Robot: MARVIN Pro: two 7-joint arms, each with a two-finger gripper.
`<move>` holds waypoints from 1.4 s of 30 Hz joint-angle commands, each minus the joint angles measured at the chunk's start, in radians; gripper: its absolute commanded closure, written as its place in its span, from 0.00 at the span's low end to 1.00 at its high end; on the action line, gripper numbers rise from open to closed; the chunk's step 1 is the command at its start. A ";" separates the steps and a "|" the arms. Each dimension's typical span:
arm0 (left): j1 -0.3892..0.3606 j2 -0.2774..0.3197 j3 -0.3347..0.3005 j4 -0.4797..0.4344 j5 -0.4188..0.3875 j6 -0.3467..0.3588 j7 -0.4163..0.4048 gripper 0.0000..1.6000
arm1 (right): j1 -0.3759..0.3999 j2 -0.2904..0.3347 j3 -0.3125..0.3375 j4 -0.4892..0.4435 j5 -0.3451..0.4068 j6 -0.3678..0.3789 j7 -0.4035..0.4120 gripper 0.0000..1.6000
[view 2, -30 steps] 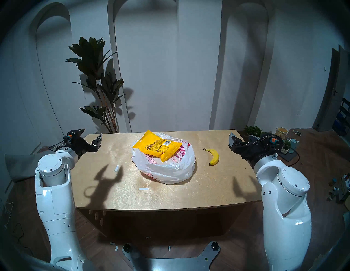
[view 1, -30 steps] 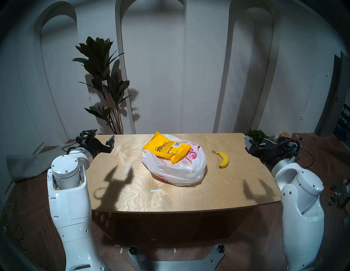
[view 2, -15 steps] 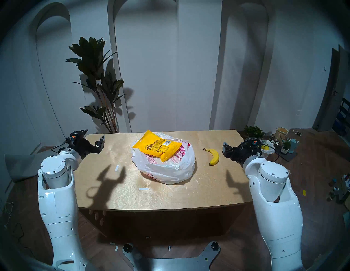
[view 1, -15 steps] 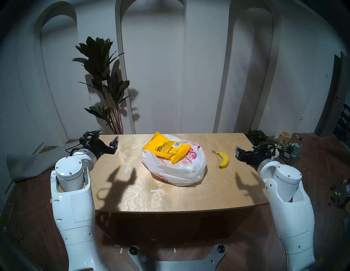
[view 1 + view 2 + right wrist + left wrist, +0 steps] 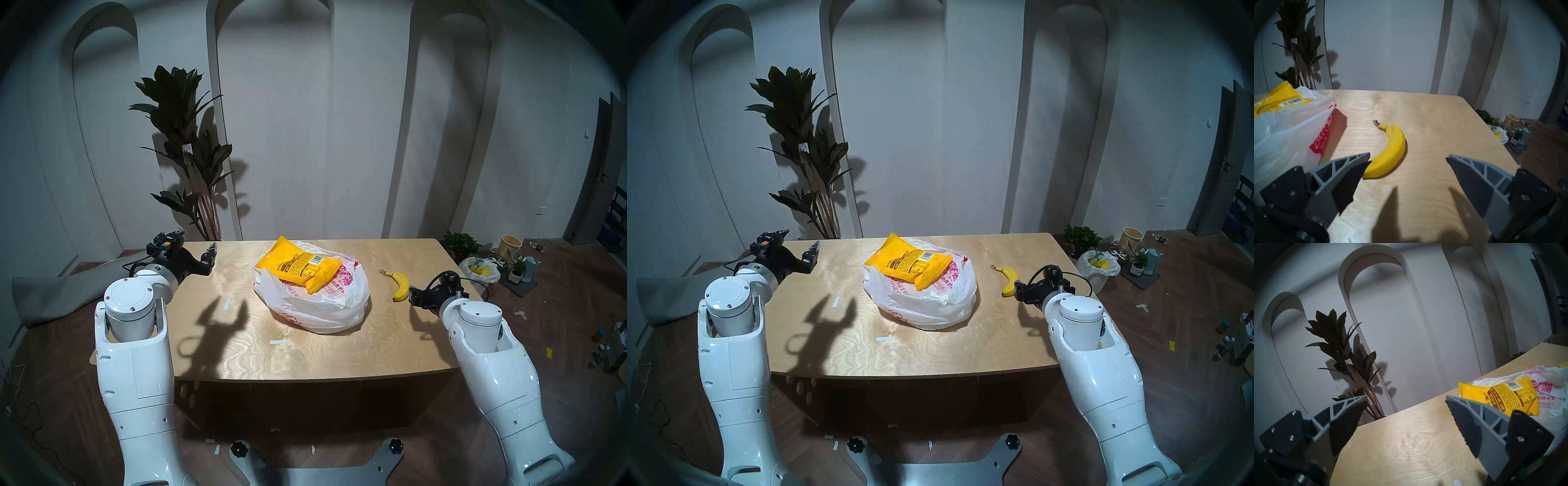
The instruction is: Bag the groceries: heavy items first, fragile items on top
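Head pair: high, looking down over whole table (image 5: 305, 356). L wrist: low, at table's left edge. R wrist: close behind banana (image 5: 1390, 151). All share bag (image 5: 319, 305).

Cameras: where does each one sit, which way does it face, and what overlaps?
Head pair: high, looking down at the table; both arms show.
Left wrist: low, facing the plant; open left gripper at the bottom.
Right wrist: angled down at the banana; open right gripper frames it.
All share the yellow pouch on the printed bag.
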 commanded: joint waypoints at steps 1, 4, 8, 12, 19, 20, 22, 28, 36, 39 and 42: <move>-0.011 0.000 0.012 -0.023 0.006 -0.001 0.003 0.00 | 0.112 -0.009 0.003 0.046 -0.011 -0.015 -0.014 0.00; -0.011 -0.001 0.014 -0.026 0.012 -0.001 0.007 0.00 | 0.135 -0.009 0.003 0.085 -0.015 -0.019 -0.020 0.00; -0.009 0.001 0.018 -0.030 0.023 0.001 0.011 0.00 | 0.180 -0.019 -0.008 0.163 -0.025 -0.022 -0.031 0.00; -0.010 -0.002 0.027 -0.031 0.033 0.002 0.015 0.00 | 0.220 -0.035 -0.028 0.235 -0.042 -0.030 -0.042 0.00; -0.015 -0.002 0.044 -0.031 0.049 0.002 0.022 0.00 | 0.274 -0.058 -0.057 0.321 -0.065 -0.042 -0.055 0.00; -0.015 -0.002 0.046 -0.030 0.052 0.003 0.023 0.00 | 0.291 -0.063 -0.064 0.342 -0.069 -0.042 -0.056 0.00; -0.016 -0.001 0.048 -0.030 0.057 0.003 0.025 0.00 | 0.308 -0.069 -0.072 0.364 -0.076 -0.043 -0.060 0.00; -0.021 0.001 0.050 -0.024 0.069 0.005 0.034 0.00 | 0.370 -0.094 -0.099 0.451 -0.099 -0.047 -0.071 0.00; -0.036 0.004 0.051 -0.012 0.081 0.009 0.044 0.00 | 0.438 -0.128 -0.137 0.561 -0.138 -0.060 -0.090 0.00; -0.043 0.004 0.051 -0.008 0.084 0.011 0.047 0.00 | 0.460 -0.141 -0.150 0.606 -0.153 -0.072 -0.096 0.00; -0.049 0.004 0.050 -0.004 0.085 0.014 0.049 0.00 | 0.503 -0.152 -0.163 0.684 -0.165 -0.086 -0.099 0.55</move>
